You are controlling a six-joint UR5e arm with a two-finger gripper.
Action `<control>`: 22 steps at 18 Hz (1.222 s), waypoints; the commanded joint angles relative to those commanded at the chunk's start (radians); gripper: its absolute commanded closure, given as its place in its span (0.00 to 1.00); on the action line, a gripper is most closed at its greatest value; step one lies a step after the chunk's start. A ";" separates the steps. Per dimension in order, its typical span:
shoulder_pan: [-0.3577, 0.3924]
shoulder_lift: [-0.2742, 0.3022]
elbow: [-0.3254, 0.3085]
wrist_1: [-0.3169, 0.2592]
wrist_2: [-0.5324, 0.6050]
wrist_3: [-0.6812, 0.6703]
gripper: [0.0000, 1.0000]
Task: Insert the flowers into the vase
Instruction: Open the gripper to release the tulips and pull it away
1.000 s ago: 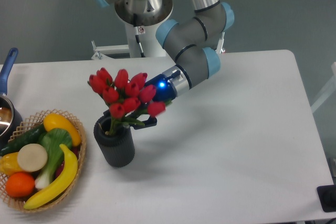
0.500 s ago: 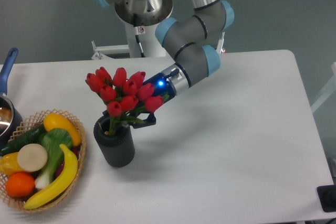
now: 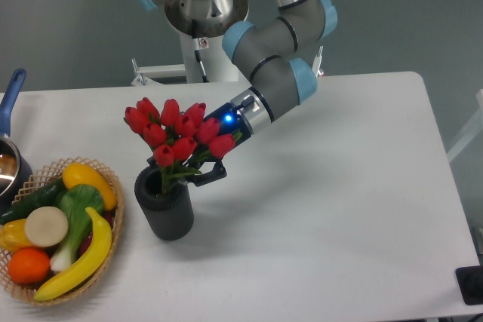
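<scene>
A: where's the bunch of red artificial tulips with green leaves (image 3: 175, 132) sitting?

B: stems are going into the mouth of the dark ribbed cylindrical vase (image 3: 166, 210), buds leaning up and right above it. Vase is standing on the white table (image 3: 324, 209), just right of the woven wicker basket of fruit and vegetables (image 3: 58, 225).

A: black two-finger gripper (image 3: 207, 173)?

B: open around the stems just above the vase rim, blue light glowing on the wrist.

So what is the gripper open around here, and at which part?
The gripper is open around the flowers at the lower stems, just under the buds, with the stem ends already in the mouth of the vase.
</scene>
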 joint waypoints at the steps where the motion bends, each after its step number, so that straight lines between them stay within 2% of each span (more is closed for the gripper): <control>1: -0.003 0.002 0.000 0.000 0.002 0.000 0.39; 4: -0.009 0.003 0.000 0.000 0.009 0.002 0.38; 6: -0.011 0.009 0.003 0.002 0.041 0.002 0.32; 9: -0.014 0.015 0.005 0.002 0.054 0.000 0.27; 11: -0.014 0.024 0.011 0.002 0.061 0.000 0.16; 12: -0.014 0.031 0.009 0.000 0.061 0.000 0.07; 16: -0.014 0.038 0.009 0.000 0.064 -0.003 0.01; 22: -0.014 0.081 0.009 0.000 0.184 -0.015 0.00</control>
